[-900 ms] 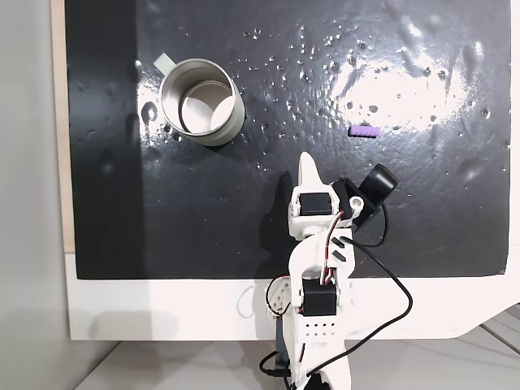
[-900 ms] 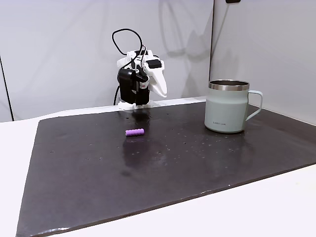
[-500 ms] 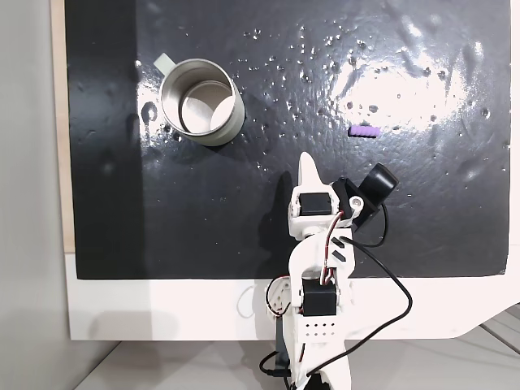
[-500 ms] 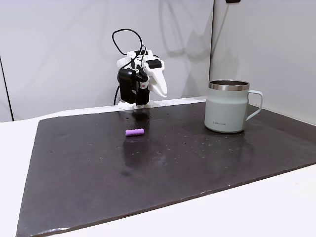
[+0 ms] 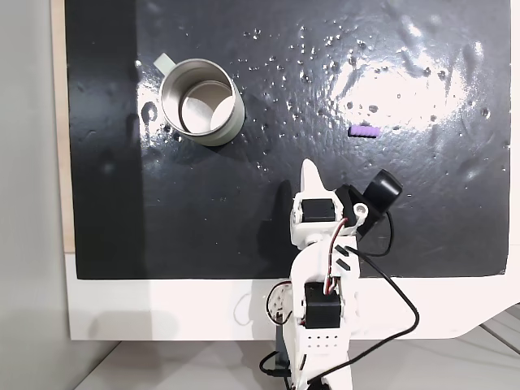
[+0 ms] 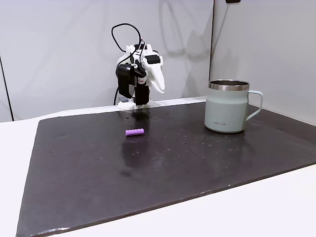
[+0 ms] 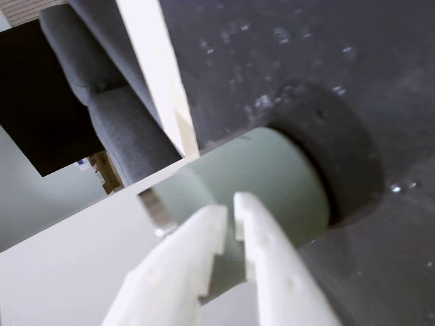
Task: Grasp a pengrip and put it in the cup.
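Observation:
The purple pengrip point(image 5: 363, 131) lies on the black mat, up and to the right of my gripper point(image 5: 307, 168) in a fixed view, with a clear gap between them. In another fixed view the pengrip point(image 6: 134, 132) rests in front of my gripper point(image 6: 159, 87), which hangs above the mat's far edge. The metal cup point(image 5: 201, 101) stands upright at upper left, its inside bare; it is also seen from the side point(image 6: 228, 106). In the wrist view my gripper point(image 7: 231, 204) is shut with nothing held, and the cup point(image 7: 279, 176) shows beyond the fingertips.
A shiny black mat point(image 5: 244, 219) covers most of the white table point(image 5: 162, 309). My arm's base and cables point(image 5: 325, 325) sit at the near edge. A grey wall point(image 6: 59, 49) stands behind the arm.
My arm has shifted slightly: the gripper rose a little and pulled back toward the base, and the wrist camera swung a bit to the right. Pengrip and cup have not moved.

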